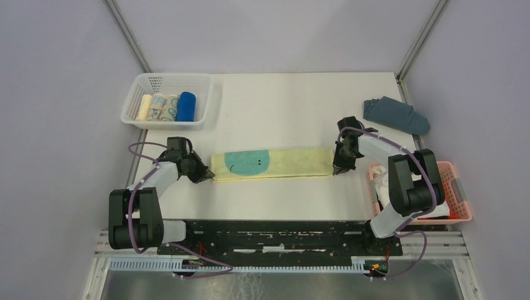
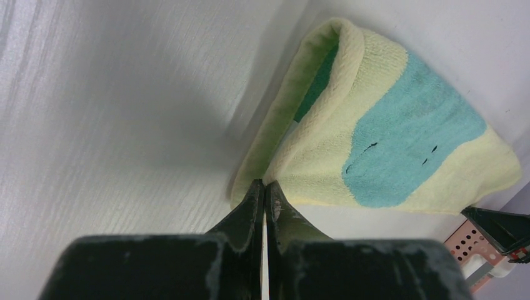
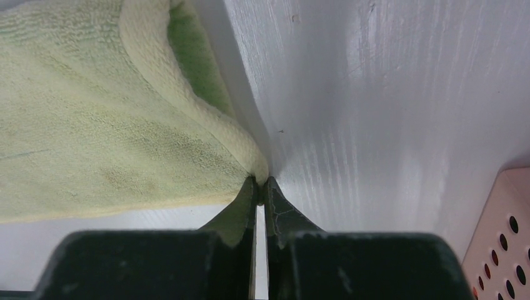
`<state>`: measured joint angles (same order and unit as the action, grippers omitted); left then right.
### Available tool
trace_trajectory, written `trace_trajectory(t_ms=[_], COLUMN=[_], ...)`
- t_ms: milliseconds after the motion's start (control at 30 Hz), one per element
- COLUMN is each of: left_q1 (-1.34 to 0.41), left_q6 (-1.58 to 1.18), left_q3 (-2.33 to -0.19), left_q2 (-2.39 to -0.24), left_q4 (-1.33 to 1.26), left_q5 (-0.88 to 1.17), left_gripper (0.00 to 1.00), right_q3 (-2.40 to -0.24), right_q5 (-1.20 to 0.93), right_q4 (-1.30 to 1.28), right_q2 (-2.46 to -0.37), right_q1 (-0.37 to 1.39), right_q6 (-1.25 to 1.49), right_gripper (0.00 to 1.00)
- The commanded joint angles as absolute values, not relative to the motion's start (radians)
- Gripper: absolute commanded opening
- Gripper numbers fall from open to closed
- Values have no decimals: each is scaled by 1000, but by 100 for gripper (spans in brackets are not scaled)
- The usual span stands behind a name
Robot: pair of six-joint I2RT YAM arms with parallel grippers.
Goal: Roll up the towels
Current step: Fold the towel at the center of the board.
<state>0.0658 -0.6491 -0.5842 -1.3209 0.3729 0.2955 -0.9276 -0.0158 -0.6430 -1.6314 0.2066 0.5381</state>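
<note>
A pale yellow towel with a teal patch [image 1: 273,163] lies folded into a long strip across the middle of the table. My left gripper [image 1: 205,174] is shut on its left near corner, seen in the left wrist view [image 2: 265,185] with the towel [image 2: 381,144] lifting from the pinch. My right gripper [image 1: 339,167] is shut on the right near corner [image 3: 260,181]; the towel [image 3: 106,125] spreads left of it. A royal blue towel [image 1: 186,106] sits rolled in the white basket [image 1: 206,100].
The white basket at back left also holds three other rolled cloths [image 1: 157,107]. A slate grey-blue cloth [image 1: 396,115] lies at back right. A pink basket [image 1: 459,190] stands at the right near edge, beside my right arm.
</note>
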Motion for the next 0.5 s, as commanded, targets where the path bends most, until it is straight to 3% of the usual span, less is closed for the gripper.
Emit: trace_trajectory(t_ms=[0,467], left_q1=[71,72], left_q6=[-597,-614], left_q3=[-588,-643], left_q2=[-1315,-1201], left_q4=[369,448], left_q5=[276,213], left_gripper=[4,3], right_q3=[-919,-936], right_q5=[-10,-88], right_q4=[-621,-698], right_q2=[-1628,-1492], right_q1=[202,202], right_q6=[550,548], right_gripper=[9,9])
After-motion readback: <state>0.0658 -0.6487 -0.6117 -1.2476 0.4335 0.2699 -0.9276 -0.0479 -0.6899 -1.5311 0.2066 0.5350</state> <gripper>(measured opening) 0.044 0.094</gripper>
